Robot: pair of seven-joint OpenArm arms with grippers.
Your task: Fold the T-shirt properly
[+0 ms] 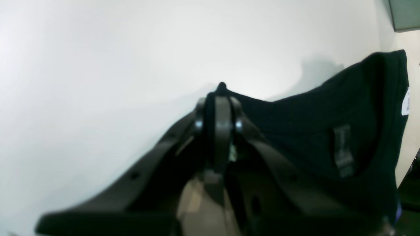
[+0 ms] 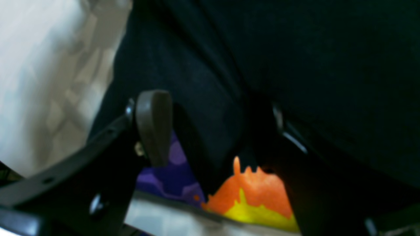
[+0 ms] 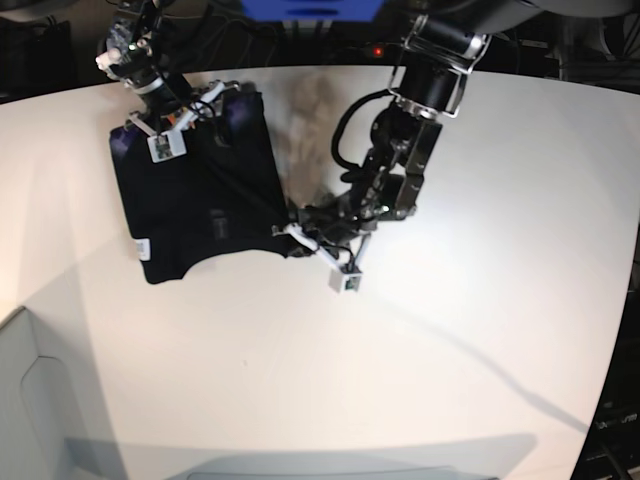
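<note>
The black T-shirt lies folded at the table's far left, with its small white tag at the near corner. My left gripper is at the shirt's right edge. In the left wrist view its fingertips are shut on a pinch of black cloth, and the collar with its label and white tag lies to the right. My right gripper is over the shirt's far edge. In the right wrist view its fingers stand open astride a black fold, above the orange and purple print.
The white table stretches to the right and front of the shirt. A pale grey bin sits at the front left corner. Dark equipment and cables line the back edge.
</note>
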